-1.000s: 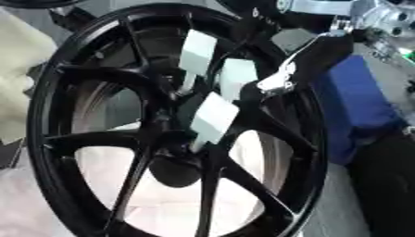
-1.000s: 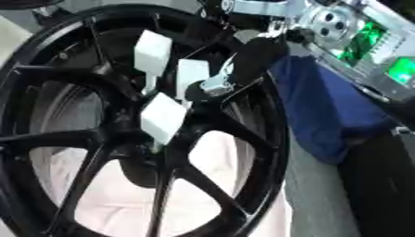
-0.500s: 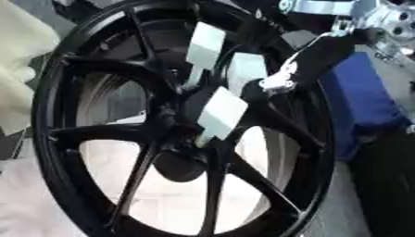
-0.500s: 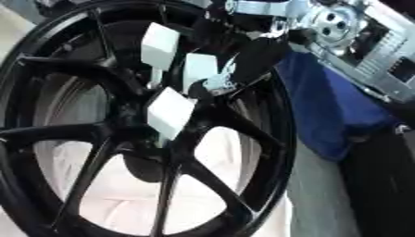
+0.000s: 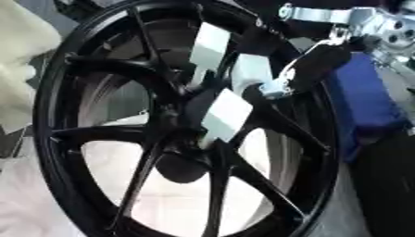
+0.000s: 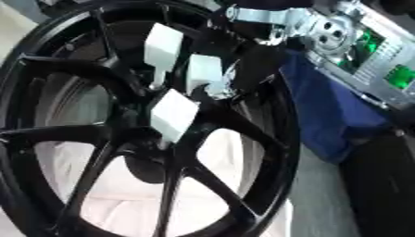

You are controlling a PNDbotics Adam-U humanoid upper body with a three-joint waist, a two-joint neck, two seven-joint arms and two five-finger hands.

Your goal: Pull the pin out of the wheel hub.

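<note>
At the hub (image 5: 182,164) of the black wheel (image 5: 65,139): right hand (image 5: 312,69), fingers (image 5: 219,115) open, pin itself indistinct.

At three o'clock I see a blue cloth (image 5: 369,102) lying just beside the big black ring, its folds running down toward four o'clock. Past it, at two o'clock, I see a grey panel (image 6: 381,69) with small green lit patches (image 6: 399,76); I cannot read what they show. At nine o'clock I see a cream-coloured cloth (image 5: 20,69) bunched up against the left edge. Through the gaps at six o'clock I see a pale, pinkish-white sheet (image 5: 174,199) spread flat underneath. At four to five o'clock a dark shape (image 6: 381,185) fills the right edge; I cannot tell what it is.
</note>
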